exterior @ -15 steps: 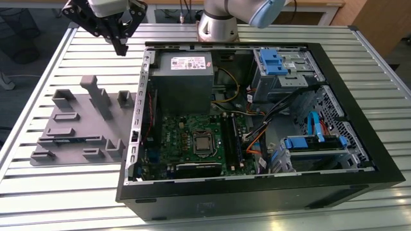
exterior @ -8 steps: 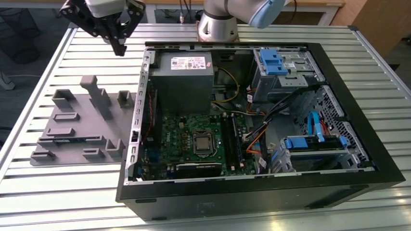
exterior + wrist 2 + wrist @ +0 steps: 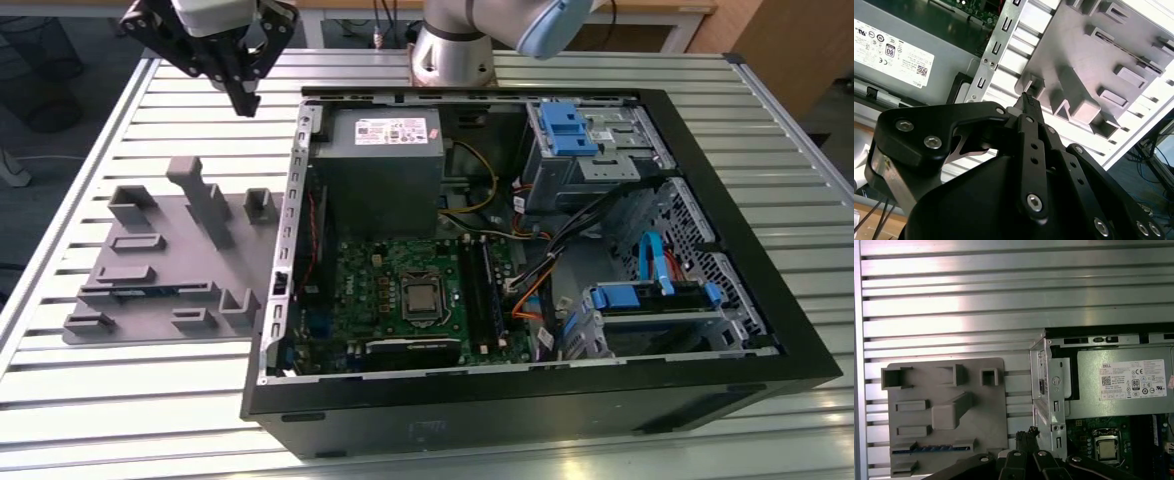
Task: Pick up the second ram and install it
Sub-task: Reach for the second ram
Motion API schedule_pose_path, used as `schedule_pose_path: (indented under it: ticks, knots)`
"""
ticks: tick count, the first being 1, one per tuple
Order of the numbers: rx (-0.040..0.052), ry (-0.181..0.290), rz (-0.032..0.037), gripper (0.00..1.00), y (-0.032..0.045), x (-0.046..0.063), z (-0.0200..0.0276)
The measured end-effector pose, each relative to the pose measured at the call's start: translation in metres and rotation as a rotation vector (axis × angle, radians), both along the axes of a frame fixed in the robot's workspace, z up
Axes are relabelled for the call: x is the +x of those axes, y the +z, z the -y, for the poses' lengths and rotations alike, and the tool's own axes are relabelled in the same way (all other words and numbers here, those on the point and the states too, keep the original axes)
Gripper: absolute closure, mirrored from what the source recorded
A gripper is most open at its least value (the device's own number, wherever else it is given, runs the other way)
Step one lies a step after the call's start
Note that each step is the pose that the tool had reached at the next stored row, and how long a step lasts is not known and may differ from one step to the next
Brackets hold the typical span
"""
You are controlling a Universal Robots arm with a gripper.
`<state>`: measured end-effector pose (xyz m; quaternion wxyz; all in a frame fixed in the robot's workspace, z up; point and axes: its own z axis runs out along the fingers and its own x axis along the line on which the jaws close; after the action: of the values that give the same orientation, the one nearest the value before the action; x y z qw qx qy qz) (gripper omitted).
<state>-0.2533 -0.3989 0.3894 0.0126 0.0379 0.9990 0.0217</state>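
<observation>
Claw point(image 3: 1027, 434) empty; first wrist view: second ram point(image 3: 929, 449) racked.

One open computer case point(image 3: 534, 395), one grey tray point(image 3: 180, 262), one blue ram stick point(image 3: 929, 449).

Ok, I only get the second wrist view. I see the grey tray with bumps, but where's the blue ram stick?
Observer: In the first wrist view the second ram sits in a long slot of the grey tray, with a blue strip showing.
Operator: Is the gripper near it?
Observer: No. In the exterior view the gripper hangs shut and empty over the table, past the tray's far end, beside the computer case.
Operator: What's inside the computer?
Observer: The exterior view shows a green motherboard, with long black slot rails on the exterior view's right of the processor socket.
</observation>
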Motion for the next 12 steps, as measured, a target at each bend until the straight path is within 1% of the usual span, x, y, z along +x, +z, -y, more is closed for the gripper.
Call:
schedule_pose_path:
  ticks: [12]
  knots:
    - [0.0, 0.0, 0.0, 0.89, -0.0004, -0.0037, 0.0]
